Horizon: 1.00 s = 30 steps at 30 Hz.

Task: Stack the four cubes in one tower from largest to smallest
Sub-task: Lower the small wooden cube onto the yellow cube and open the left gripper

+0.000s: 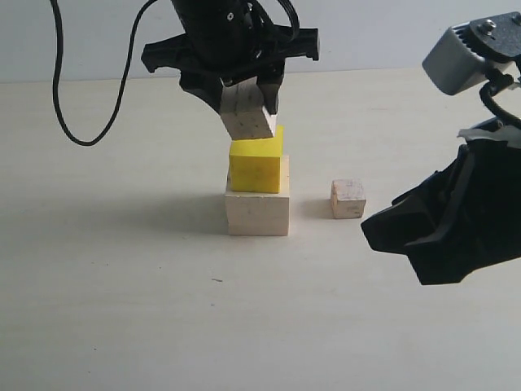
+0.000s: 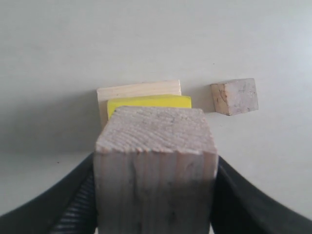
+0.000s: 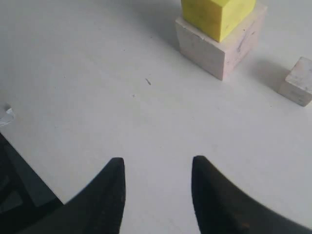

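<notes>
From the left wrist, the medium pale wooden cube (image 2: 156, 165) fills the foreground and blocks almost everything under it. Only thin top strips of the yellow cube (image 2: 148, 101) and the large pale wooden block (image 2: 139, 90) peek out beyond it. The dark fingers (image 2: 243, 204) on both sides are cut off by the frame.

In the exterior view the left arm runs out of the top and the right arm out of the side.

The left pincer (image 1: 244, 102) is clamped on that medium cube, which hangs tilted. The yellow cube sits directly beneath it, on the large block. Whether the tilted cube's low corner touches the yellow one, I cannot tell.

The right pincer (image 3: 157, 168) hovers over bare table with its tips spread and nothing between them. The smallest pale wooden cube (image 1: 348, 199) rests alone on the table between the two pincers, apart from the stack.

The table (image 1: 122, 309) is pale and matte, the wall (image 1: 98, 32) behind it is plain and light, and a black cable (image 1: 61, 106) loops down beside the left arm.
</notes>
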### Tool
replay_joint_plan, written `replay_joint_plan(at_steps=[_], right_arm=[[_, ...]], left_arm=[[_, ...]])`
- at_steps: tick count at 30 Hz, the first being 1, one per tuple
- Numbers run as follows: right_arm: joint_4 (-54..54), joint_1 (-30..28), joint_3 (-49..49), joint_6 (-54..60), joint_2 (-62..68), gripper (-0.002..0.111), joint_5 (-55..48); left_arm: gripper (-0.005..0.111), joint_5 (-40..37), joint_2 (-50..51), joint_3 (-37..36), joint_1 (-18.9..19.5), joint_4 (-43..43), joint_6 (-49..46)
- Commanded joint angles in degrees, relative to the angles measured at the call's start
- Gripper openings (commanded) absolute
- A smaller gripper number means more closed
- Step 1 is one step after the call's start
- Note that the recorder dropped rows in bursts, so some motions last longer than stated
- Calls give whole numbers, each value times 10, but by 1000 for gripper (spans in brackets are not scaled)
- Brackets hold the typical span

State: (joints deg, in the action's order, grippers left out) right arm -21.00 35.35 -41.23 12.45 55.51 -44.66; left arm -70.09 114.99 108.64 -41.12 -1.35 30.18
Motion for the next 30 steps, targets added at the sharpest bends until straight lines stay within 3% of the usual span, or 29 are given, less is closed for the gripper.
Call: replay_joint_plan(at_steps=[1,30], right_arm=[[0,-4,2,0,-2,42,4],[0,-4,2,0,-2,42,4]], left_arm=[[1,1,-3,-1,-1,6,4],[1,1,-3,-1,-9,9,2]])
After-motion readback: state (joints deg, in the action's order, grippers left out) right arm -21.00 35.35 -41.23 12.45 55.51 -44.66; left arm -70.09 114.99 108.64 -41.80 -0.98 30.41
